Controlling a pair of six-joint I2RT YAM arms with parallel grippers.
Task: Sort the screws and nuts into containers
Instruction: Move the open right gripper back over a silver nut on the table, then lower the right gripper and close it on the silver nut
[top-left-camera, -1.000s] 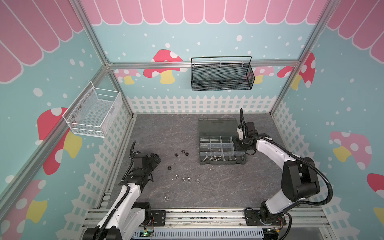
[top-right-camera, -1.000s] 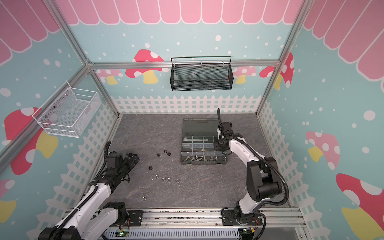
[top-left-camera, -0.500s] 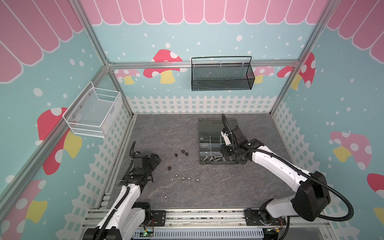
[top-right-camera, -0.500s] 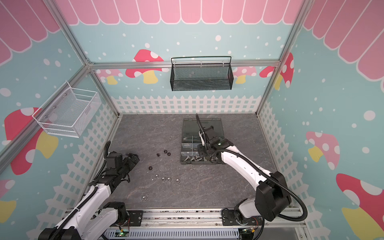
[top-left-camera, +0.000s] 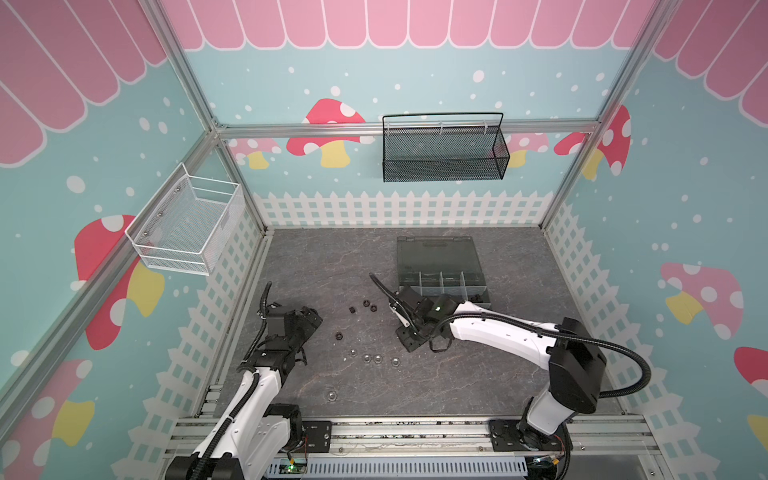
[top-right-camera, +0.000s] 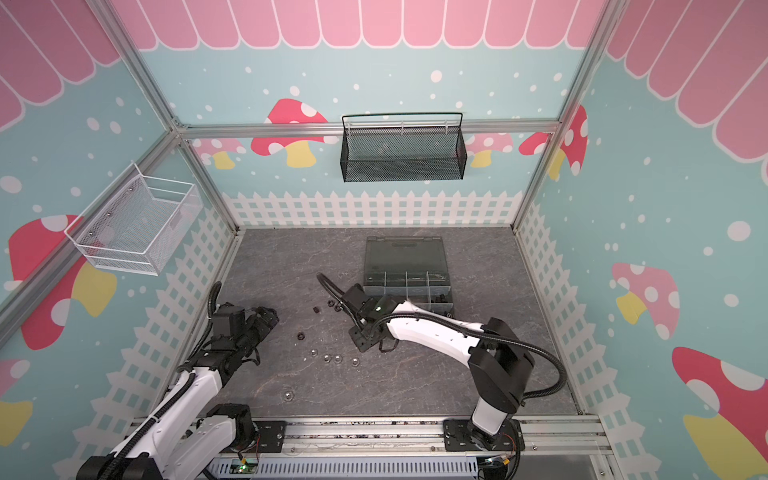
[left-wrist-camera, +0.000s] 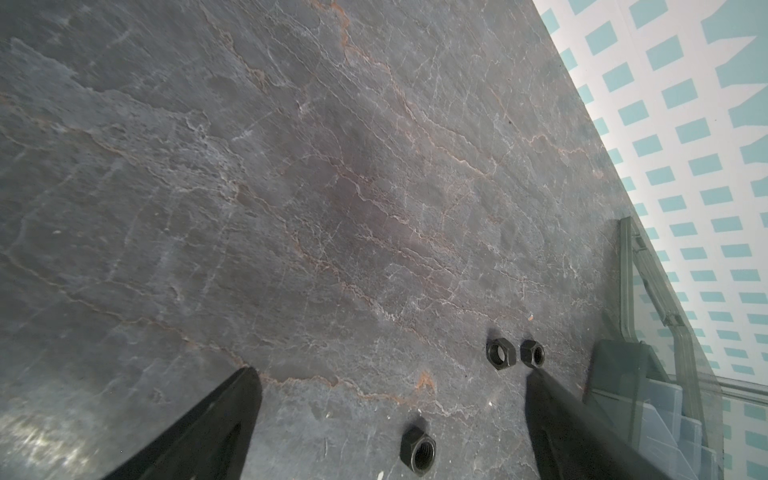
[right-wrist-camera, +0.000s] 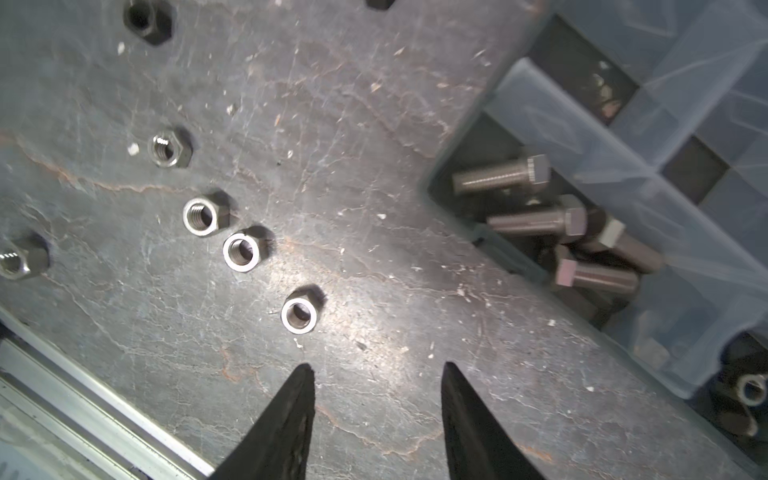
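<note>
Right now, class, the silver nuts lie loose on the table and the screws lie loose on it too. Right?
No. The silver nuts lie loose on the table, but the screws lie inside the organizer box, as the right wrist view shows.

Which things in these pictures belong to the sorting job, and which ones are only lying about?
Job:
- loose nuts
- screws, already sorted
- box with its compartments

Not the job:
- black mesh basket, hanging
- white wire basket, hanging
</note>
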